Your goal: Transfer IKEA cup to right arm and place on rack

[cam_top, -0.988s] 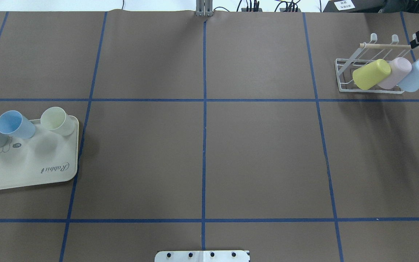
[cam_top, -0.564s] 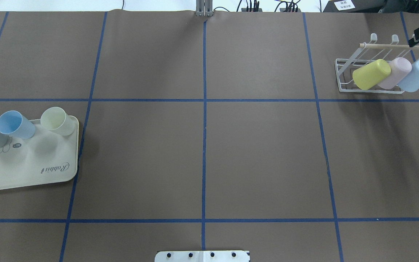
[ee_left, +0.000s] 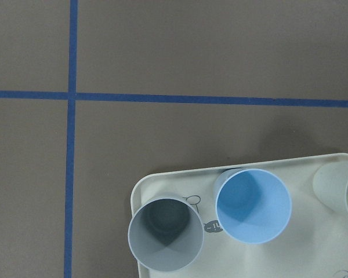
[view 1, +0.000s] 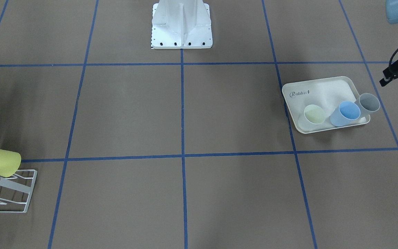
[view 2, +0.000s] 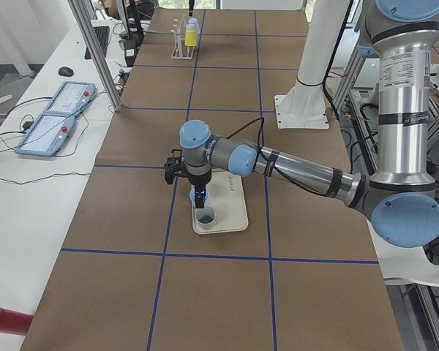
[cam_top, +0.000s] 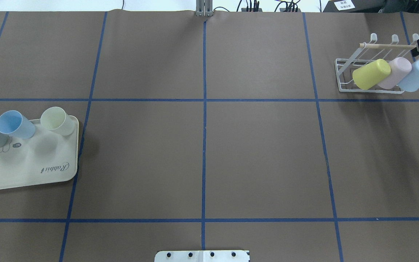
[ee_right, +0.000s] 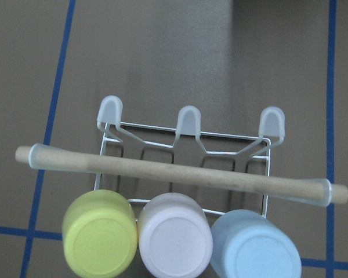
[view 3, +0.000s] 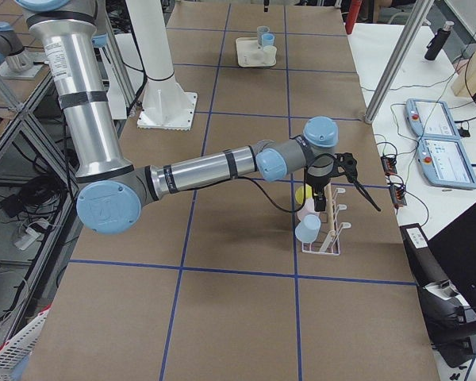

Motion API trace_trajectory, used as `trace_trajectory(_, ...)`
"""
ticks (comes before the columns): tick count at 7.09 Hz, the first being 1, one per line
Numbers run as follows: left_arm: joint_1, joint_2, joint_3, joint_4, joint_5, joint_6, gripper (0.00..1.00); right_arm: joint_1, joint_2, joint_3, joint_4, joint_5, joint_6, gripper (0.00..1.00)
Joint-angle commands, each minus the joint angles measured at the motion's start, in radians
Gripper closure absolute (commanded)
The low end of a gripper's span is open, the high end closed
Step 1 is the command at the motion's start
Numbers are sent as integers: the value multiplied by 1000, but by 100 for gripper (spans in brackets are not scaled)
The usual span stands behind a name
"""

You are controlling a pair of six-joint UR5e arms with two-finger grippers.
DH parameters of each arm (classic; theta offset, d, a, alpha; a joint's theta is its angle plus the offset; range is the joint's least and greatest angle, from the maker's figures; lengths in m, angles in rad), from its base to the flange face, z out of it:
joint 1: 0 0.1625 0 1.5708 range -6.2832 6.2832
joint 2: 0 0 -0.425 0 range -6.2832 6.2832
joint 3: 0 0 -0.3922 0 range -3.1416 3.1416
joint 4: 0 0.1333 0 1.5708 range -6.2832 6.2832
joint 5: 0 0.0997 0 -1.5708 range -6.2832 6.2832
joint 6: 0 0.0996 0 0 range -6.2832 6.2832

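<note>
IKEA cups sit in two groups, and we place everything against the rack [ee_right: 180,174], the white wire frame with a light wooden dowel [ee_right: 174,174] across its top. Three cups are upturned on the rack's prongs, tilted, their bases facing the right wrist camera. A yellow-green cup [ee_right: 98,234] is on the end towards the table's middle and a light blue cup [ee_right: 255,246] on the outer end, with a pink cup [ee_right: 174,234] between them. The three sit side by side and look to be touching. Three more cups stand upright, mouths up, at the opposite end of the table from the rack, along the far edge of a cream rabbit-print tray [cam_top: 31,171]. Of these, a pale yellow cup [cam_top: 55,119] is nearest the rack, a blue cup [ee_left: 253,205] in the middle, and a grey cup [ee_left: 165,234] farthest from it. The right gripper [view 3: 320,198] hangs just above the rack, over the dowel, pointing down. We see nothing in it, and its fingers are wide open. The left gripper [view 2: 198,205] is well away from the rack, pointing down well above the grey cup. It is wide open too, and does not touch that cup. Rack and tray both rest on a brown table cover [cam_top: 202,153] crossed by blue tape lines.
</note>
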Motion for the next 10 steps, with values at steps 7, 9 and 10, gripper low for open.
trace_trajectory(7,69,-56,351,-299,-3,-16,1,-3,-119,135,0,9,0,0)
trace_trajectory(9,92,-63,356,-303,-5,-13,1,-4,-119,129,2,9,0,0)
trace_trajectory(10,94,-59,357,-306,-5,-13,2,-3,-120,131,2,9,0,0)
